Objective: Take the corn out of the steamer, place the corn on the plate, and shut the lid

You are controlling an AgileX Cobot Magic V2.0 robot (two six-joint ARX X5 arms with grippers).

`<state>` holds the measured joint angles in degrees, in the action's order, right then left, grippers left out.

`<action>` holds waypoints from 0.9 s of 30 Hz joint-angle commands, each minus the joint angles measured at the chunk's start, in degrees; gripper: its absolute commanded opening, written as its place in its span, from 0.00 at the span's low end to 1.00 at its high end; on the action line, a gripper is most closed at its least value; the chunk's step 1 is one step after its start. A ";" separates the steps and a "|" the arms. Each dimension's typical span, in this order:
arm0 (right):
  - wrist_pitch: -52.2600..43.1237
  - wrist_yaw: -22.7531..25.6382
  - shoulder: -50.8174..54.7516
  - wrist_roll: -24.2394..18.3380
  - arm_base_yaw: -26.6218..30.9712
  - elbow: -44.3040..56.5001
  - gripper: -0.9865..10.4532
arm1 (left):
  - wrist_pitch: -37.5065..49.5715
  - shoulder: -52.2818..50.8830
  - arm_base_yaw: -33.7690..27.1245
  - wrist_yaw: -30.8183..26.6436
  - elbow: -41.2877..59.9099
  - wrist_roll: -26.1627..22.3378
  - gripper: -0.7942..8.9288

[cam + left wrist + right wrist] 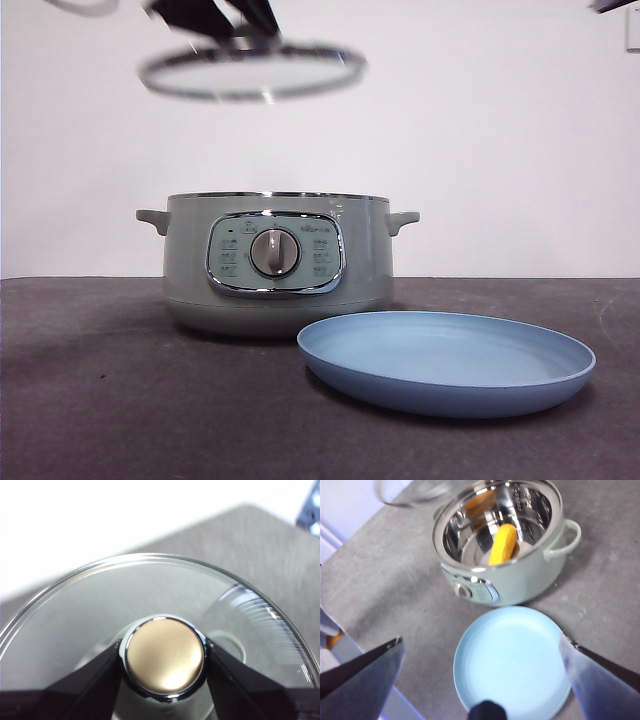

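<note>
Front view: the steamer stood open on the dark grey counter, its chrome-framed panel and grey dial facing the camera.
Lid: the lid hung in the air above the steamer, well clear of its rim and tilted a little, blurred in this view.
Left gripper: the left gripper was clamped on the lid's knob, one black jaw pressed to each side of it; through the glass only grey counter showed, and it was the dark shape above the lid in the front view.
Corn: the corn lay inside the steamer's shiny metal bowl, leaning on a slant, with an orange reflection of it on the inner wall.
Plate: the plate sat on the counter nearer the front edge than the steamer and just beside it, toward the right in the front view; whether they touched could not be told.
Right gripper: the right gripper hovered high over the plate with its jaws spread wide, nothing between them; only a dark tip showed at the top right corner of the front view.
Counter corner: the right wrist view showed an edge of the counter running beside the steamer, with a pale floor or wall beyond.
</note>
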<state>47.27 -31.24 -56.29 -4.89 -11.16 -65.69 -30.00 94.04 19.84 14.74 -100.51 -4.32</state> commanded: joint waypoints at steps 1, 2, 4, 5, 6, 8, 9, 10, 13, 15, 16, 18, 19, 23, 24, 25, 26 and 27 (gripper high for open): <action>-4.31 0.15 -1.88 3.37 -1.44 -0.13 0.66 | -0.31 -4.96 -1.68 0.52 -1.57 0.35 0.07; -6.25 0.20 -2.82 4.02 -1.95 -0.13 0.66 | -1.11 -6.12 -2.34 0.52 -1.57 0.11 0.07; -9.40 0.33 -4.59 5.18 -2.95 -0.26 0.66 | -2.67 -7.89 -3.50 0.59 -1.57 0.02 0.07; -11.06 0.33 -6.01 5.86 -3.72 -0.52 0.66 | -3.72 -8.76 -4.24 0.66 -1.57 0.02 0.07; -12.13 0.37 -7.28 6.51 -4.42 -0.92 0.66 | -4.72 -9.44 -4.79 0.74 -1.57 0.02 0.07; -13.38 1.95 -9.90 7.17 -6.23 -2.08 0.66 | -7.21 -10.69 -5.88 1.44 -1.57 -0.46 0.07; -14.03 3.69 -11.56 7.08 -7.45 -2.86 0.66 | -8.44 -11.32 -6.47 2.29 -1.57 -0.92 0.07; -14.58 5.51 -13.11 6.93 -8.72 -3.76 0.66 | -9.51 -11.82 -6.88 2.93 -1.55 -1.51 0.07; -16.52 8.37 -18.14 6.88 -12.11 -7.32 0.66 | -11.74 -13.38 -7.54 3.78 -1.55 -2.19 0.07; -17.07 10.12 -21.94 6.93 -13.92 -10.73 0.66 | -12.44 -14.32 -7.58 3.69 -1.55 -2.21 0.07; -17.03 11.26 -24.06 6.84 -14.95 -12.81 0.66 | -12.61 -14.80 -7.58 3.69 -1.55 -2.16 0.07; -17.00 13.53 -28.00 6.51 -16.81 -16.68 0.66 | -13.07 -15.72 -7.58 3.63 -1.55 -2.16 0.07; -16.94 14.29 -30.12 6.25 -17.68 -18.82 0.66 | -13.31 -16.20 -7.58 3.52 -1.55 -2.16 0.07; -16.83 16.61 -37.73 5.84 -19.82 -26.16 0.66 | -13.88 -17.99 -7.58 3.48 -1.55 -2.16 0.07; -16.83 17.05 -39.69 5.40 -20.28 -27.76 0.65 | -13.99 -18.51 -7.58 3.39 -1.55 -2.12 0.07; -16.83 17.57 -41.35 5.27 -20.61 -29.03 0.63 | -14.23 -19.04 -7.58 3.34 -1.55 -2.14 0.07; -16.79 18.34 -43.17 5.20 -21.05 -30.23 0.62 | -14.43 -19.56 -7.58 3.34 -1.55 -2.14 0.07; -16.83 18.51 -44.96 4.90 -21.24 -31.23 0.60 | -14.73 -20.20 -7.58 3.28 -1.55 -2.14 0.07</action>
<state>30.35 -13.21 -99.33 0.73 -32.16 -96.51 -47.13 75.29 12.38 17.52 -101.45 -6.00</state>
